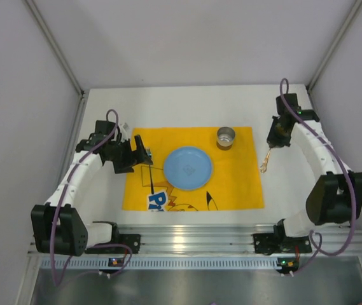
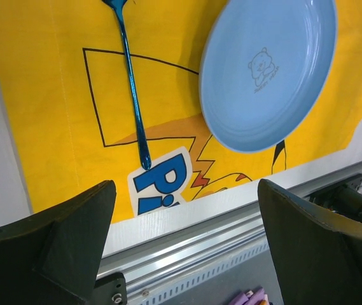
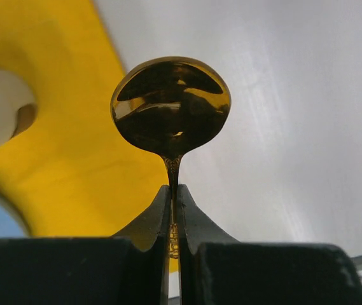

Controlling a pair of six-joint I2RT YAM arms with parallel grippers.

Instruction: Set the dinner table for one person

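The plate [image 1: 188, 168] is blue, mat [image 1: 238, 181] yellow, spoon [image 3: 170, 105] golden.

One plate [image 1: 188, 168], one cup [image 1: 226, 137], one blue utensil [image 2: 133, 82], one gold spoon [image 3: 170, 105], one mat [image 1: 238, 184].

The arms [image 1: 72, 178] are white with black claws [image 2: 182, 190] and purple cables [image 1: 53, 254].

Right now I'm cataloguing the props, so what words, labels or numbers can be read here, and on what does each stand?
"Pi": big blue letters on the yellow mat, cropped by its near edge.
Tiny lettering under the animal drawing on the blue plate: too small to read.
No text shows on the fork, cup or spoon.
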